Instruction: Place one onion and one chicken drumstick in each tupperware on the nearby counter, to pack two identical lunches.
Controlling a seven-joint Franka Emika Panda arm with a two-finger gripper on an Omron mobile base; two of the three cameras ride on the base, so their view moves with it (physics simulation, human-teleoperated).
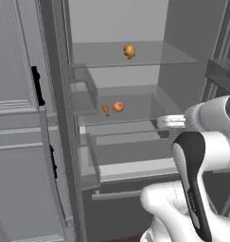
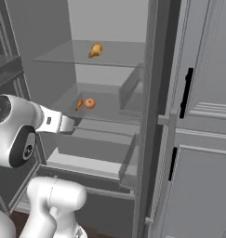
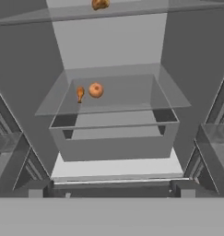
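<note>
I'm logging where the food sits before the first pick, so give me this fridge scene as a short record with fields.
place: open fridge, glass shelves
top shelf: chunky drumstick
middle shelf: onion with slim drumstick beside it, close, contact unclear
drawer: below the middle shelf, contents not visible
pincer: open, facing the shelves, nothing held
packed so far: cannot tell, no tupperware in sight

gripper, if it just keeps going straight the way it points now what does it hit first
Probably the drawer under the glass shelf: the hand view looks squarely into the open fridge, centred near the drawer's top edge. The onion and chicken drumstick sit higher and off to one side. Depth is unclear.
</note>
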